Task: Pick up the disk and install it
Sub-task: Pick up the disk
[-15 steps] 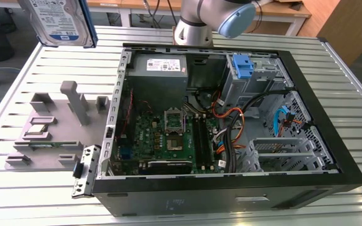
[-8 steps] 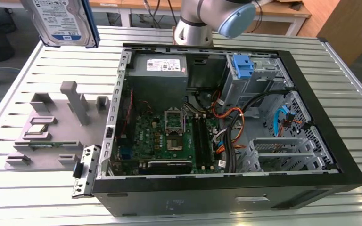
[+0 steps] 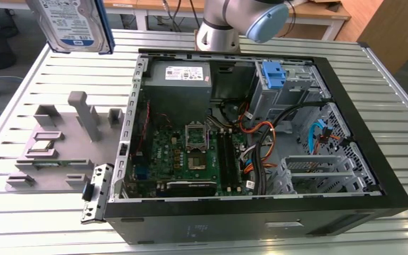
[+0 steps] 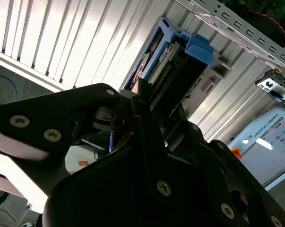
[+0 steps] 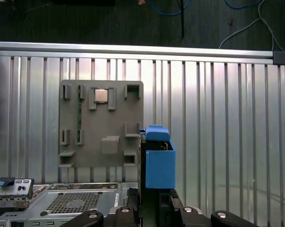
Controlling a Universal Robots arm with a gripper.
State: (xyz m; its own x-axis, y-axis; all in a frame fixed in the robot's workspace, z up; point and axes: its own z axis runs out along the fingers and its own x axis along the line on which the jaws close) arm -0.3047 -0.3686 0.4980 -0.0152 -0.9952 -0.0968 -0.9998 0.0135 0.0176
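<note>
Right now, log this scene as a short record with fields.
disk: in the air, clear of the table, at the exterior view's upper left
gripper: shut on the disk
computer case: lying open on the table, motherboard showing
blue bracket: atop the drive cage inside the case
grey fixture: on the table beside the case

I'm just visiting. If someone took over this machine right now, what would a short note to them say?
Claw: shut on the disk.
Disk: up in the air over the slatted table, at the exterior view's left of the open computer case, near the grey holder.
Done: the disk is picked up.
Left: the install; the disk is not yet in the case.
</note>
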